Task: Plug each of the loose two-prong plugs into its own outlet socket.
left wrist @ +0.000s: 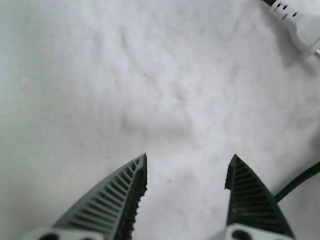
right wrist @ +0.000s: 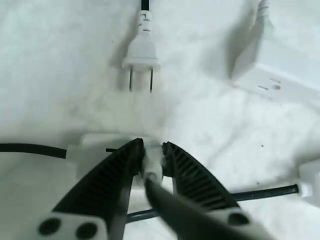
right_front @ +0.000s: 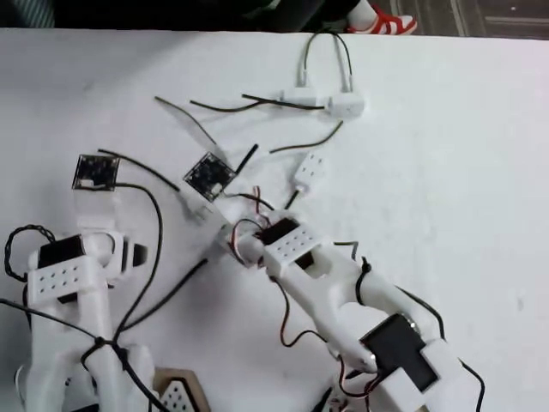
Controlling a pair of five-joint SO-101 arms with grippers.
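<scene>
My right gripper (right wrist: 152, 147) is shut on a small white plug (right wrist: 152, 167) with a black cord, held against a white socket block (right wrist: 92, 150). Just beyond lies a loose white two-prong plug (right wrist: 142, 52), its prongs pointing toward the gripper. Another white outlet (right wrist: 280, 70) sits farther off to the side. In the high view the right arm (right_front: 292, 249) reaches to the table's middle, near an outlet (right_front: 310, 169). My left gripper (left wrist: 187, 165) hangs open over bare table, with a white plug (left wrist: 302, 27) beyond it at the view's corner.
Black cords (right_front: 223, 107) trail across the middle of the white table (right_front: 463, 172). At the back, a white outlet (right_front: 346, 106) and plug (right_front: 296, 94) are joined by a black cord loop. The left arm (right_front: 73, 275) stands at the front left.
</scene>
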